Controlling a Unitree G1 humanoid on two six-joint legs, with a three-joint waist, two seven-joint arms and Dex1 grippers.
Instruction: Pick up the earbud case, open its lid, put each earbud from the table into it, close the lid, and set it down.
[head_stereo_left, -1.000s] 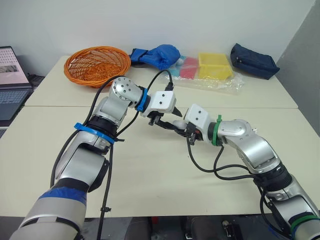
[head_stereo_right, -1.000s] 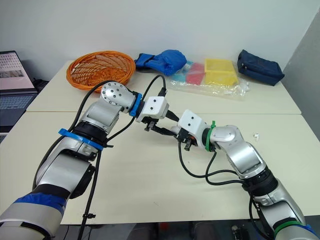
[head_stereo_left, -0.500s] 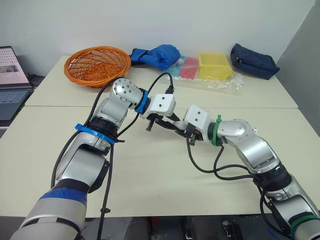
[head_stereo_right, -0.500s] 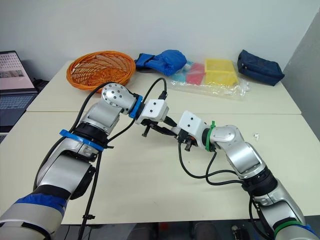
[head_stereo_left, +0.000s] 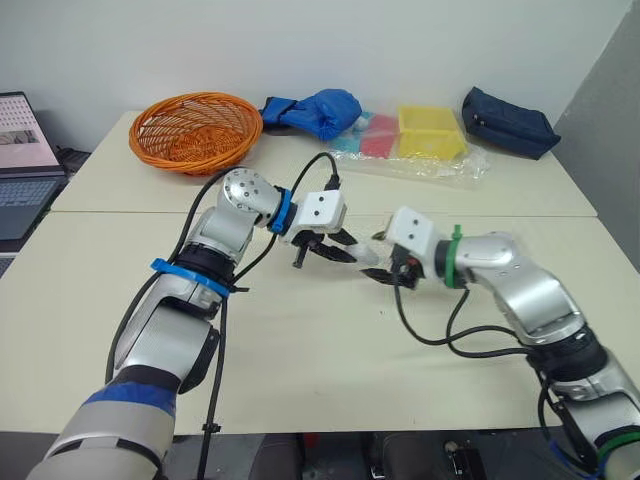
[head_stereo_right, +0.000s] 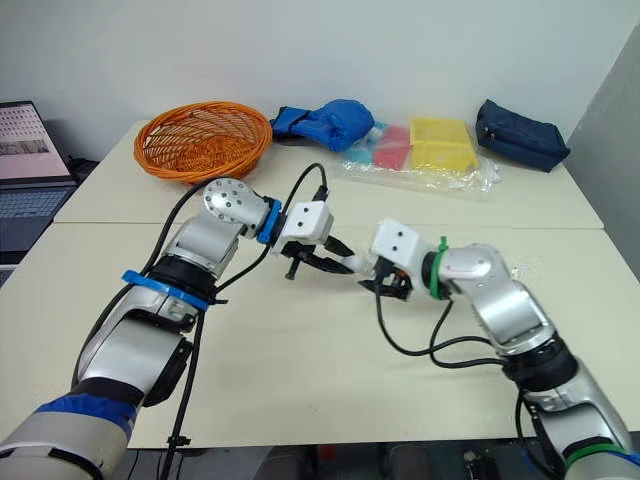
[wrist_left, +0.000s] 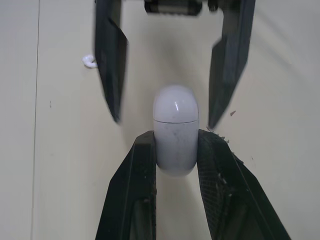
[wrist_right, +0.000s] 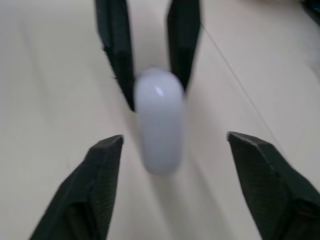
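Left tool (wrist_left: 176, 144) pinches the earbud case (wrist_left: 175, 131) by its lower half above the worktop (head_stereo_left: 300, 345), right tool (wrist_right: 175, 141) gaping before it; the light, hard, glossy shell likely slips, so take the lid (wrist_left: 175, 102) above its seam.

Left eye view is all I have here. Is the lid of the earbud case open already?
Observer: No. In the left wrist view the lid is shut on the earbud case, with the seam showing as a thin line. The left gripper clamps the case's lower half.
Operator: Does the right gripper grip the lid?
Observer: Not yet. The right gripper is open, and its fingers stand wide on both sides of the case, apart from it.
Operator: Is any earbud left out?
Observer: A small white piece, probably an earbud, lies on the table.
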